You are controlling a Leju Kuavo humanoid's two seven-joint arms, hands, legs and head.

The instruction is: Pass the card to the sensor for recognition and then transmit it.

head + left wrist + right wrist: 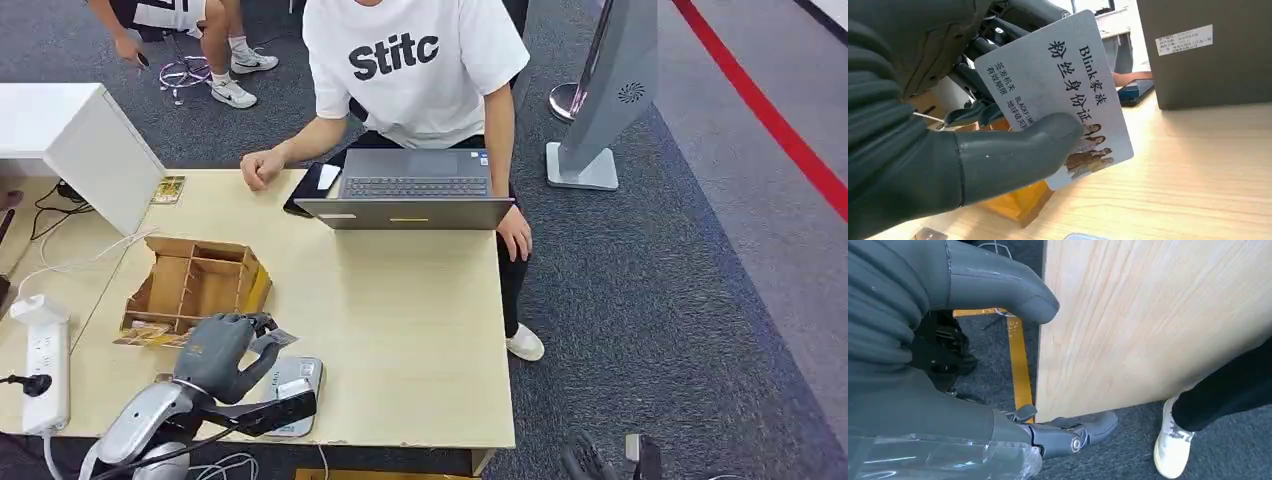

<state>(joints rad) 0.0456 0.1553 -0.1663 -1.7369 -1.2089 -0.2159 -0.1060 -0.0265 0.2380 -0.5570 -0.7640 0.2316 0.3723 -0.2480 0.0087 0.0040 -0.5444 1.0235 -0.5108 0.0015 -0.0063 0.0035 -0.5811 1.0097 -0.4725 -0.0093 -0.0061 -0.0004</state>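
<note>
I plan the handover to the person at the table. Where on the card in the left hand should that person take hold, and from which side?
Probably the free end of the card, the one that points toward the laptop. The left hand pinches the other end, its thumb lying across the printed face. Approach from the laptop side and pinch both flat faces there.

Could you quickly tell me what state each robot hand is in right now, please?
Left robot hand: holding the card between thumb and fingers.
Right robot hand: open, holding nothing, beside the table.
</note>
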